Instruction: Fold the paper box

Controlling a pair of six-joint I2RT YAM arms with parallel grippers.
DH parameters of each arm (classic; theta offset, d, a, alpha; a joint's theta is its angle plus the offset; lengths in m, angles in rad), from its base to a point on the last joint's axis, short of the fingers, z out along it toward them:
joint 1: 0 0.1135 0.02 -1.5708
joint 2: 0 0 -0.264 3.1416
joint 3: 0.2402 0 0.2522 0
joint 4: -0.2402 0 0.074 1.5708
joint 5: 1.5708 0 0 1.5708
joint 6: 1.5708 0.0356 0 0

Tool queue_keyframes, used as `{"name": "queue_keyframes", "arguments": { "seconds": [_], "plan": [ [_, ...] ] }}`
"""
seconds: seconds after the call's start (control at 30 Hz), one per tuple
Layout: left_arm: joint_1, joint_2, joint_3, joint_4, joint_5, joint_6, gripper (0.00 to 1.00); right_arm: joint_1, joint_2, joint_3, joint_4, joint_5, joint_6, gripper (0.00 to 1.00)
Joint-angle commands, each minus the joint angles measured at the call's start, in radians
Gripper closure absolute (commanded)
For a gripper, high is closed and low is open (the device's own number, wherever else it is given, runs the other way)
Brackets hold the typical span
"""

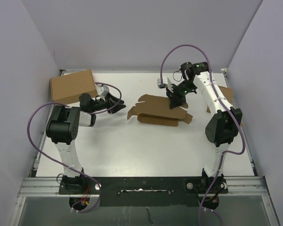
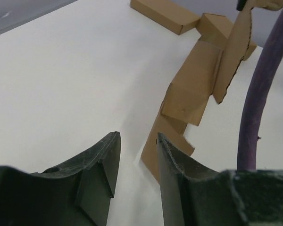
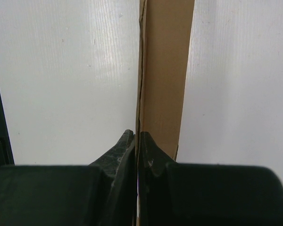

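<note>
The paper box (image 1: pixel 156 112) is a brown die-cut cardboard sheet lying mid-table, partly folded, with one flap raised. My right gripper (image 1: pixel 174 100) is shut on that raised flap. In the right wrist view the flap (image 3: pixel 165 70) stands edge-on, pinched between the fingertips of the right gripper (image 3: pixel 136 134). My left gripper (image 1: pixel 117 100) hovers low just left of the sheet, open with nothing between its fingers. In the left wrist view, the left gripper (image 2: pixel 137 137) points at the paper box's (image 2: pixel 193 89) near corner, which lies just beyond the right finger (image 2: pixel 177 179).
A larger closed brown carton (image 1: pixel 71 85) stands at the back left, behind the left arm. Another closed brown box (image 1: pixel 228 95) sits at the right behind the right arm, and shows as a closed brown box (image 2: pixel 166 15) beyond the sheet. A purple cable (image 2: pixel 262 89) hangs close to the left wrist.
</note>
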Motion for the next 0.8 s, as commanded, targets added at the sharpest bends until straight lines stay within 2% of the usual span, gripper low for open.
{"name": "queue_keyframes", "arguments": {
  "seconds": [0.0, 0.07, 0.17, 0.2, 0.33, 0.47, 0.77],
  "plan": [
    [-0.079, 0.026, 0.097, -0.111, 0.077, 0.125, 0.64, 0.002, 0.006, 0.029, -0.017, -0.038, -0.007, 1.00],
    [-0.085, 0.084, 0.129, -0.012, 0.142, 0.060, 0.63, 0.001, 0.005, 0.026, -0.020, -0.035, -0.009, 1.00],
    [-0.085, 0.189, 0.194, 0.237, 0.237, -0.185, 0.62, 0.001, 0.004, 0.023, -0.016, -0.027, -0.007, 1.00],
    [-0.086, 0.212, 0.218, 0.253, 0.253, -0.223, 0.62, 0.004, 0.004, 0.022, -0.013, -0.025, -0.004, 1.00],
    [-0.107, 0.238, 0.249, 0.255, 0.320, -0.267, 0.63, 0.014, 0.009, 0.017, -0.007, -0.022, -0.001, 1.00],
    [-0.102, 0.219, 0.209, 0.256, 0.343, -0.258, 0.63, 0.016, 0.004, 0.006, -0.001, -0.024, 0.000, 1.00],
    [-0.040, 0.161, 0.133, 0.256, 0.311, -0.232, 0.63, 0.019, 0.004, -0.007, -0.003, -0.022, -0.003, 1.00]
  ]
}}
